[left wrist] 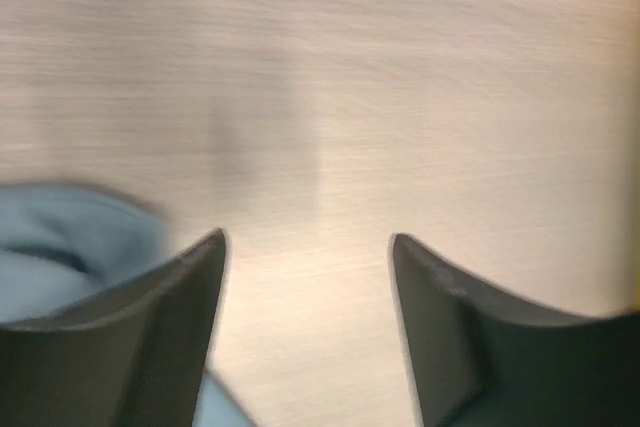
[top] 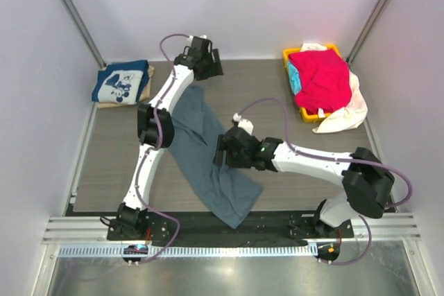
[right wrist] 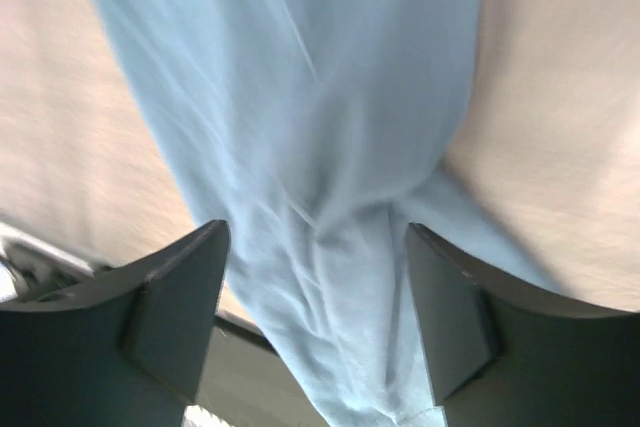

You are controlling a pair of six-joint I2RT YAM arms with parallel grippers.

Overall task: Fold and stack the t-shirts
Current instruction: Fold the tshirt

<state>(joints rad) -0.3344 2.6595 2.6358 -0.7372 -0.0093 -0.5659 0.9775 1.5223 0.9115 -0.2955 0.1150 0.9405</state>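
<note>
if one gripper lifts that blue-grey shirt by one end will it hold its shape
Probably not: the blue-grey shirt lies creased in a long twisted strip, so it looks floppy and would likely drape. Its loose wrinkles suggest a push would bunch it, not slide it whole.

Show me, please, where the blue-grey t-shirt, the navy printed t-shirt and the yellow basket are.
blue-grey t-shirt [top: 198, 161]: top view, middle of the spread cloth.
navy printed t-shirt [top: 121, 82]: top view, on its white print.
yellow basket [top: 289, 55]: top view, far left corner of its rim.
</note>
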